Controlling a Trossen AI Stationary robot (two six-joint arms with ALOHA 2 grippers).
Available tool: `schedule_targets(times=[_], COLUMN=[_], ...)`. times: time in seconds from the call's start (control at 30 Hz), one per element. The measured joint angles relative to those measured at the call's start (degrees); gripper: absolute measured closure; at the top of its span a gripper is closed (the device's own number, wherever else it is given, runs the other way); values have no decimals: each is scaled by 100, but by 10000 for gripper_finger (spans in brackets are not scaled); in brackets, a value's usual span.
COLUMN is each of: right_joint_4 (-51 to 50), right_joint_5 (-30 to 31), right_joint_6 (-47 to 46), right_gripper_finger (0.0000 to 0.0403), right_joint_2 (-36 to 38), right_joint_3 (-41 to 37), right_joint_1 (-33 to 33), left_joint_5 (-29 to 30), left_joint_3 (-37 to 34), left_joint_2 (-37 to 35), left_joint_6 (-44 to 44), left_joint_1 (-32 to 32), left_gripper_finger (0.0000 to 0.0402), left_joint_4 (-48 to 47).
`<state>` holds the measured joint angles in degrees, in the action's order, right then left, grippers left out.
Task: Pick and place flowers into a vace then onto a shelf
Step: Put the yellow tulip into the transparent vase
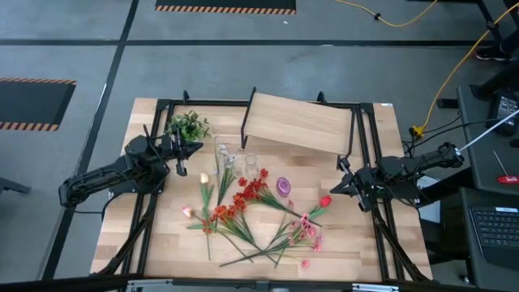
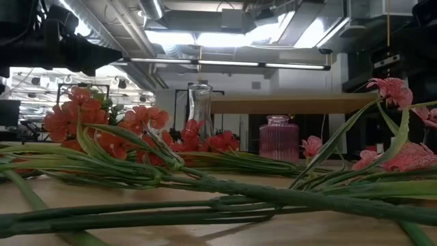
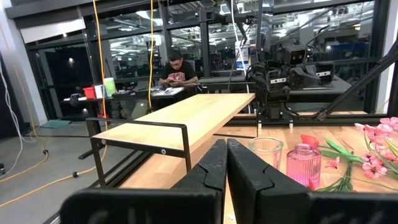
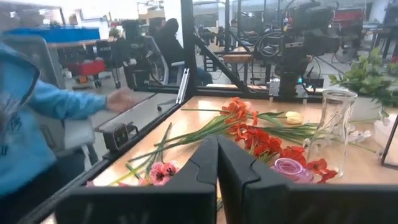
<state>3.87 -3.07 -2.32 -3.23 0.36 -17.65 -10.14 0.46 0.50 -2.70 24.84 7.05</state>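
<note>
Across the tabletop centre: loose red, orange and pink artificial flowers [image 1: 243, 212] (green stalks), before light-wood shelf [image 1: 298, 123]; left gripper [image 1: 183, 163] and right gripper [image 1: 340, 185] clenched empty at either side.

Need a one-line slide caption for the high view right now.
Flowers strewn before an empty shelf; left gripper and right gripper wait shut at either side.

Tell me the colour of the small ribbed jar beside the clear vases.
Pink jar, seen best in the low view.
</note>
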Motion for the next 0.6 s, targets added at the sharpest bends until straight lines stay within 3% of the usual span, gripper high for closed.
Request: schedule_targets(times=[0.6], right_joint_4=[66], right_joint_5=[105], right_joint_6=[-44], right_gripper_finger=[398], right_joint_2=[0], right_joint_3=[0], right_joint_1=[0], left_joint_5=[1], left_joint_3=[1], left_joint_2=[1], left_joint_6=[0], left_joint_1=[2], left_gripper_finger=[395], left_joint_4=[0])
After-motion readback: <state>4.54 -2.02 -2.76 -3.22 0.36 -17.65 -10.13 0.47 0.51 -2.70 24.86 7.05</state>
